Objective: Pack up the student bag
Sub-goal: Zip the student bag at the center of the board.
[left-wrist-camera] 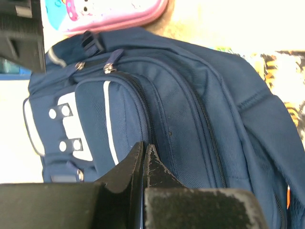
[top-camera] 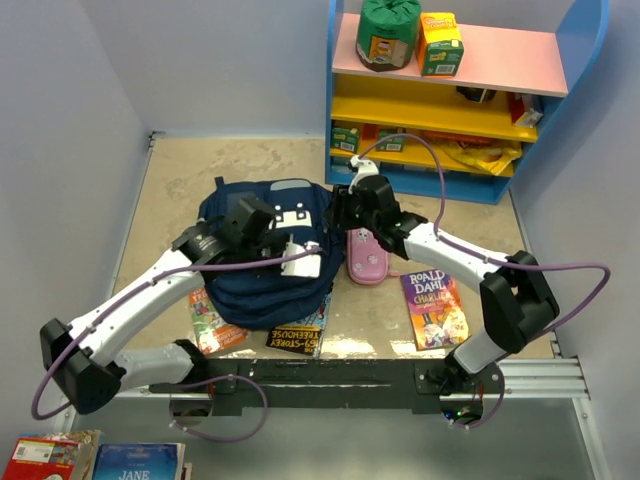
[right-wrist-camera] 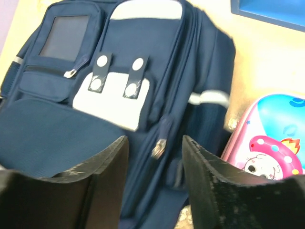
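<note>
**Zip pull loose between my open jaws**

Top view: on the beige counter (top-camera: pixel 200 170), the student bag (top-camera: pixel 262 270) lies flat with its contents hidden. A pink pencil case (top-camera: pixel 366 258) is just beside it.

Left wrist: my left pincer (left-wrist-camera: pixel 144 160) is shut, tips at the bag.

Right wrist: my right pincer (right-wrist-camera: pixel 155 141) stands open around a zip pull (right-wrist-camera: pixel 159 146), holding nothing. Closing off-centre would likely miss it.
</note>
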